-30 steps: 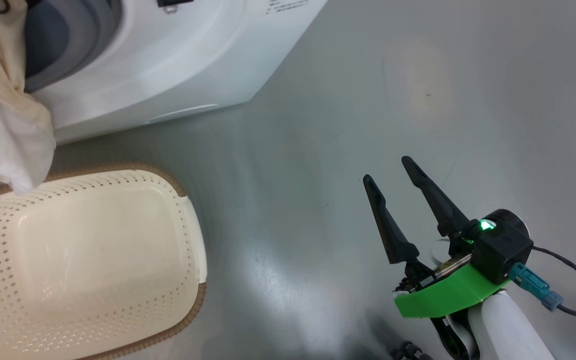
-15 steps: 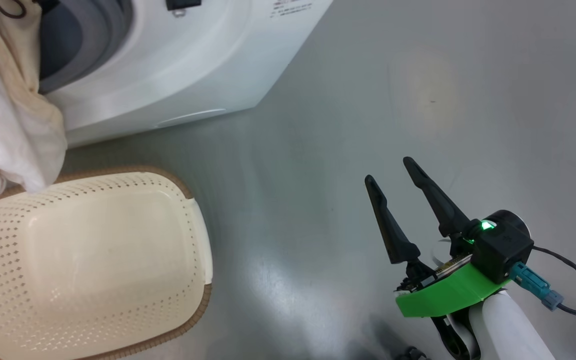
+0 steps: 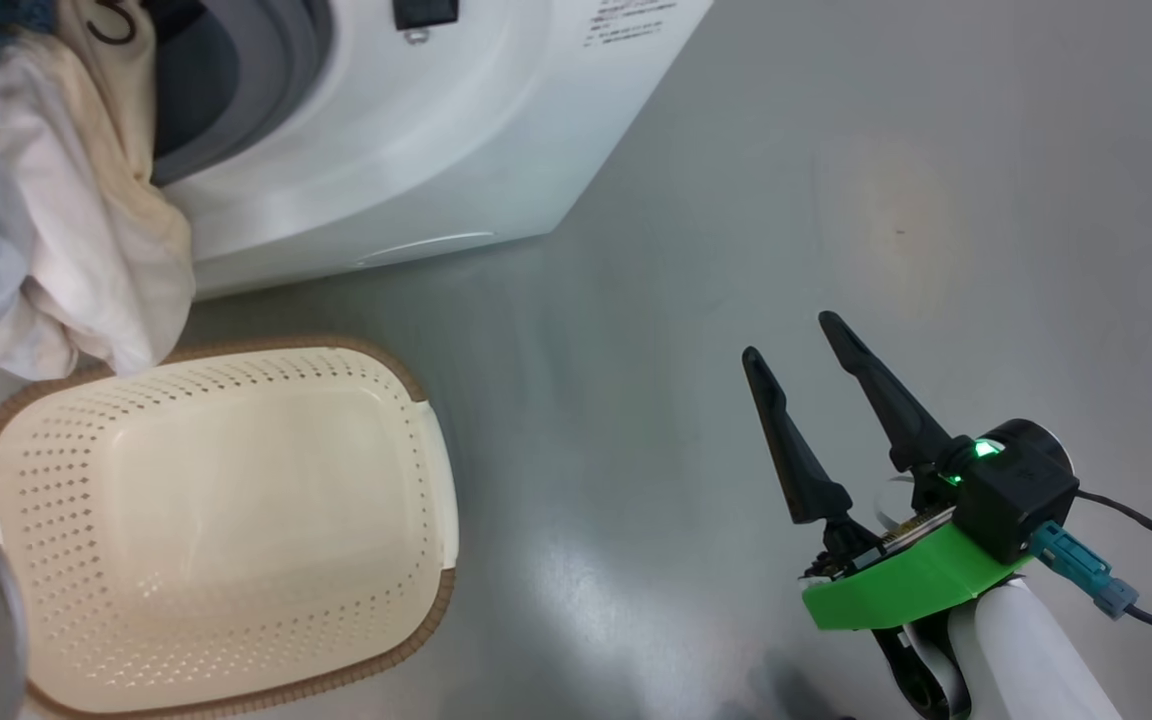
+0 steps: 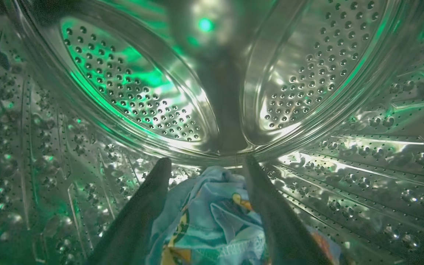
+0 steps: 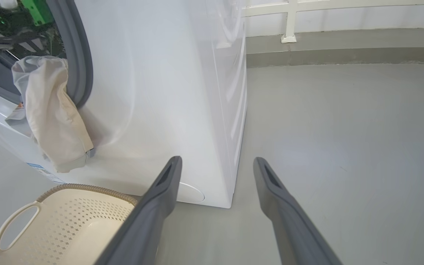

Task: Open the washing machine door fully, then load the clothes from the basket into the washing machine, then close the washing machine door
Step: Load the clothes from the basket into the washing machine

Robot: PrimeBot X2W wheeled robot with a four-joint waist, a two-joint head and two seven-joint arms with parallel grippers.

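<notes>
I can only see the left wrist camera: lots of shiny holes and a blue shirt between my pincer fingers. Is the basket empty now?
Observer: Yes. In the head view the basket has nothing in it.
Operator: So all the clothes are inside?
Observer: No. The cream-white garment hangs out of the opening and down the white front of the washing machine.
Operator: Where's my other pincer?
Observer: The right pincer is open and holds nothing. It is over the floor, to the right of the basket.
</notes>
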